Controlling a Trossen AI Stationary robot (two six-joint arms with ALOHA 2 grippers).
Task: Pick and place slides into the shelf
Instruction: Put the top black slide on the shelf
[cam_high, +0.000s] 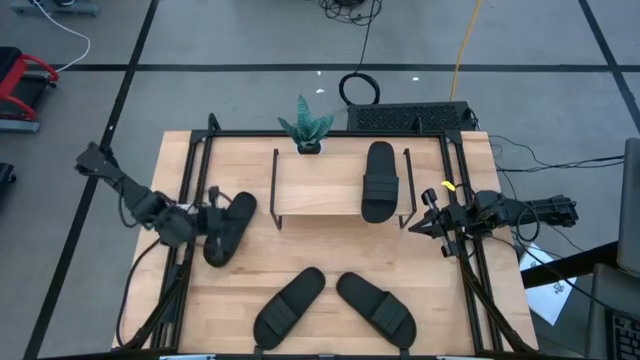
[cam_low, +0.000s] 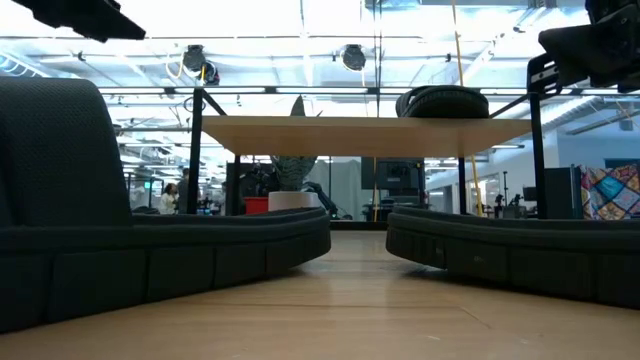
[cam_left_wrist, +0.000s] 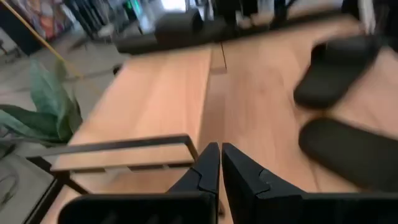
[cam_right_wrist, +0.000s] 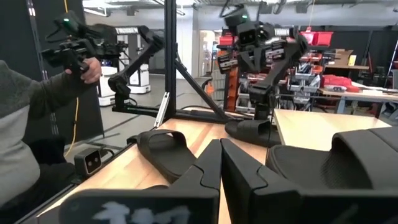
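Four black slides show in the high view. One slide (cam_high: 379, 180) lies sole-down on the right end of the shelf (cam_high: 320, 185). Two slides (cam_high: 290, 305) (cam_high: 375, 305) lie on the table's near part. The fourth slide (cam_high: 228, 225) lies on the table left of the shelf. My left gripper (cam_high: 208, 215) (cam_left_wrist: 219, 158) is shut and is held well above this slide; its wrist view faces along the shelf top (cam_left_wrist: 161, 93) and does not show the slide. My right gripper (cam_high: 428, 222) (cam_right_wrist: 219, 162) is shut and waits just right of the shelf. My left gripper stands over the left edge of the slide (cam_right_wrist: 252, 130) beside the shelf. Its shut fingers do not touch the slide, since the low view shows that gripper high above the table.
A small potted plant (cam_high: 305, 130) stands behind the shelf's far edge. Black frame rails (cam_high: 190, 180) run along the table's left, right and far sides. A person (cam_right_wrist: 25, 124) stands beyond the table's near left corner, holding a device. The two near slides (cam_low: 150, 250) (cam_low: 520, 250) fill the front.
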